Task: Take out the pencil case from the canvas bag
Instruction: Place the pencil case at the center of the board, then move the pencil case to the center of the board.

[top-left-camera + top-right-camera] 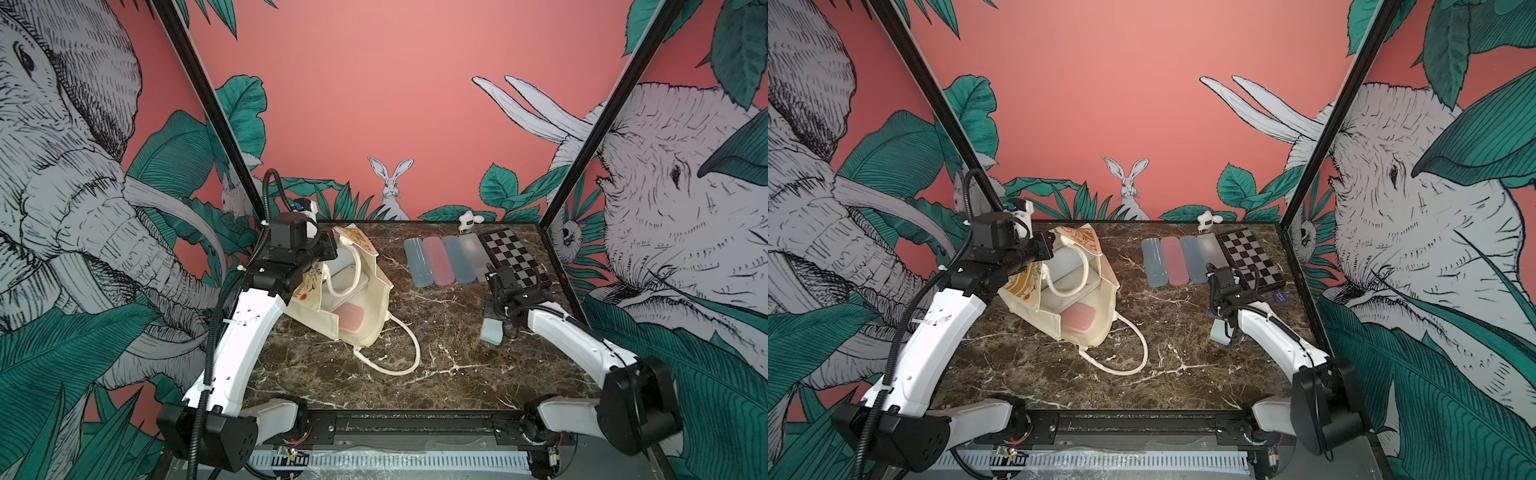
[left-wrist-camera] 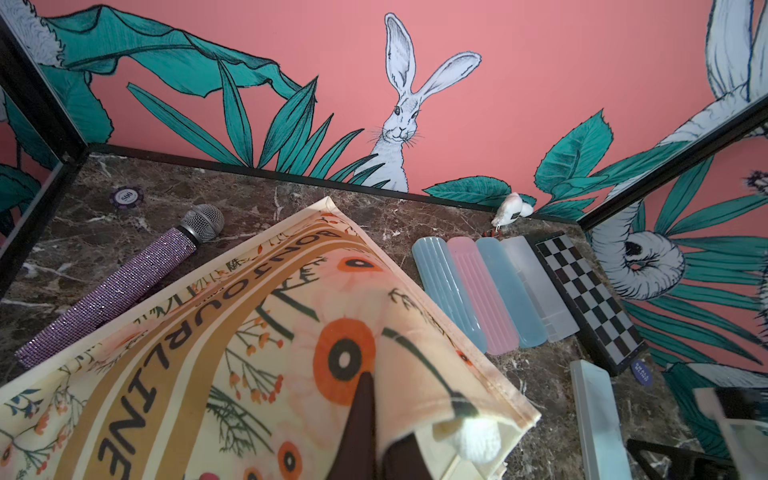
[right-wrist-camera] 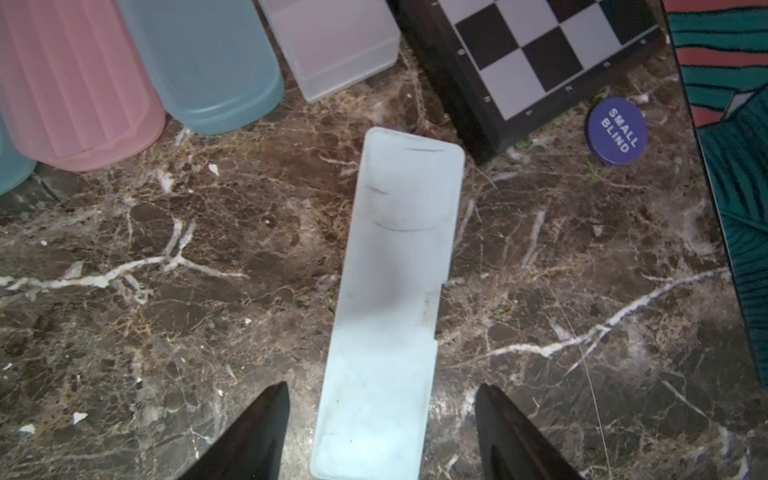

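Note:
The cream canvas bag lies tipped on the marble, mouth toward the front. My left gripper is shut on the rim of its printed face and holds that side up. A pink pencil case shows inside the bag. A light blue pencil case lies flat on the table at the right. Just over its near end, my right gripper is open, with a finger on each side and clear of it.
A row of blue, pink and clear cases and a chessboard lie at the back right, with a purple chip beside the board. A sparkly microphone and a poker chip lie behind the bag. One bag handle loops over the table.

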